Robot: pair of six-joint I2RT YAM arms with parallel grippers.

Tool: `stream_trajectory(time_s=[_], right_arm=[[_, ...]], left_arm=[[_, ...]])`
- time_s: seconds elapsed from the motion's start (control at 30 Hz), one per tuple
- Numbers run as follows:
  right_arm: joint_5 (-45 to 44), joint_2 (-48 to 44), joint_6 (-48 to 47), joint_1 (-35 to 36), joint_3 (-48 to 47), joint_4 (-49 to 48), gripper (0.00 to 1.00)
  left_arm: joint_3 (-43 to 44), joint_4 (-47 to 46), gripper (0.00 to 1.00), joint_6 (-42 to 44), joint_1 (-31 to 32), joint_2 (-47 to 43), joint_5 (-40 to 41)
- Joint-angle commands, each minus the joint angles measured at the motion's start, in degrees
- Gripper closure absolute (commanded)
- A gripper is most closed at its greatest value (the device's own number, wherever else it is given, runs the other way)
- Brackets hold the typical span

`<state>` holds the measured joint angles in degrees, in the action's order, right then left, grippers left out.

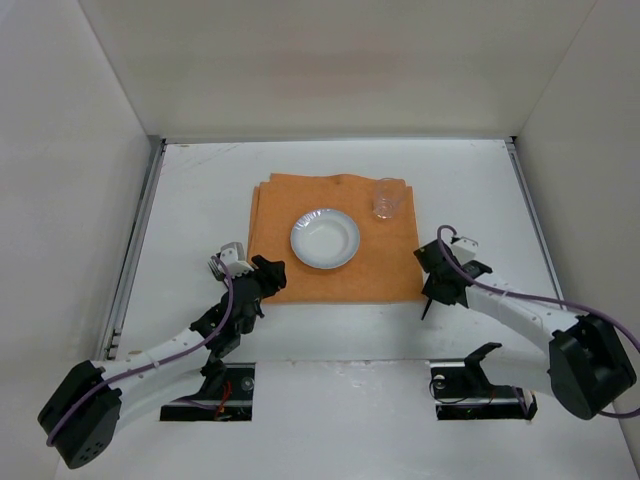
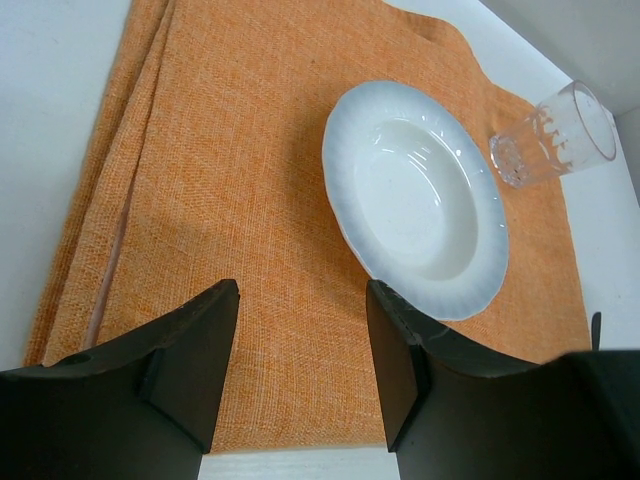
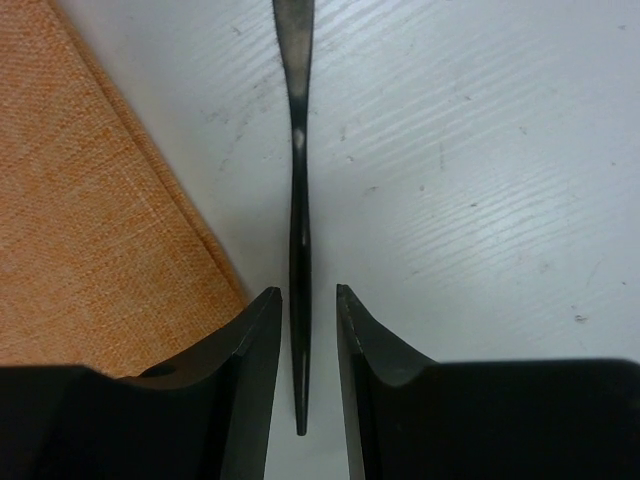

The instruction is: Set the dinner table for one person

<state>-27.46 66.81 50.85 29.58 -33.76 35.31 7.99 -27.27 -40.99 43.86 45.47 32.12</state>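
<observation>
My left arm reaches from its base at the near left corner diagonally up and to the right. The elbow is low and the wrist is bent, so that my left claw (image 2: 300, 300) hangs over the near left corner of the orange placemat (image 1: 370, 270). Its two fingers stand well apart with only cloth between them, and they grip nothing.

My right arm stretches from the near right corner up and to the left, lying low over the dinner table (image 1: 200, 200). It ends at the near right corner of the placemat, just off the cloth. My right claw (image 3: 308, 295) points down at the bare white surface with its fingers drawn close. Between them runs a thin dark utensil (image 3: 299, 220), seen edge on and reaching away from me beside the cloth's edge. Slivers of white show on either side of it, and I am only flanking it, not pinching it; I cannot tell what kind of utensil it is.

The dinner table lies flat under both arms, matte white, with metal rails along its sides. The placemat sits in its middle. A white plate (image 1: 324, 238) rests at the centre of the cloth, and a clear glass (image 1: 387, 198) stands upright at the far right corner of the cloth.
</observation>
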Motion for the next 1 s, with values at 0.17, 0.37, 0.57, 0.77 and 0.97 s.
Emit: stream_trajectory(time_s=[0.17,0.37,0.57,0.77,0.97], right_arm=[[1.97,1.4,-0.14,-0.62,0.45,-4.99,0.7],[2.15,3.24,-1.01,-1.33,-0.43,-3.76,0.73],[2.06,7.54,-2.25,-1.42,-3.15,-1.66,0.73],[3.29,7.99,-3.3,-2.64,-3.16,-1.56,0.81],[2.77,5.62,-1.46,-3.53,-1.23,-3.84,0.96]], left_arm=[[0.01,-2.7,0.48,-0.14,0.57,-0.38,-0.21],[-0.17,-2.7,0.48,0.04,0.13,-1.26,-0.21],[-0.17,-2.44,0.49,0.21,-0.13,-2.14,-0.21],[-0.43,-2.62,0.49,0.21,-0.48,-2.32,-0.21],[-0.61,-2.7,0.49,0.21,-0.66,-2.23,-0.21]])
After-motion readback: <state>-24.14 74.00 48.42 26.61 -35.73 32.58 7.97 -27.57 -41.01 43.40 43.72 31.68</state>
